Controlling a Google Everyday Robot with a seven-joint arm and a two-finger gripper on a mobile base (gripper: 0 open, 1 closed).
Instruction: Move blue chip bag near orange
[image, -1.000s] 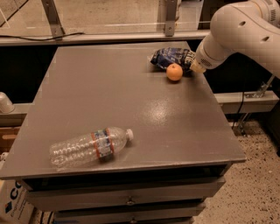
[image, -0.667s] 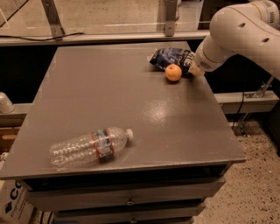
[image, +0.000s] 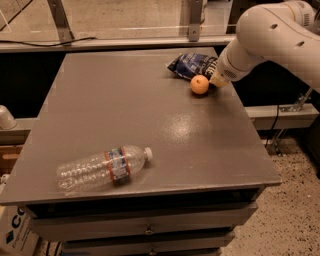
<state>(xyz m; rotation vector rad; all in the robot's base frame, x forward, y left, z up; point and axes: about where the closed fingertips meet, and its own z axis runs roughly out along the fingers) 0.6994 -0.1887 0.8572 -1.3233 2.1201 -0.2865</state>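
The blue chip bag (image: 192, 65) lies crumpled at the far right of the grey table (image: 125, 110), its dark-blue foil showing white lettering. The orange (image: 199, 84) sits just in front of the bag's right end, touching it or nearly so. My gripper (image: 216, 80) is at the end of the white arm (image: 265, 35), low over the table. It is at the bag's right end, just right of the orange. The wrist hides most of the gripper.
A clear plastic water bottle (image: 102, 168) lies on its side near the table's front left. A rail with metal posts (image: 192, 20) runs behind the table. Drawers (image: 150, 227) sit under the front edge. The table's right edge is close to the orange.
The arm's end has edged slightly left toward the orange. The bag has shifted slightly left; the orange and the bottle have stayed about where they were.
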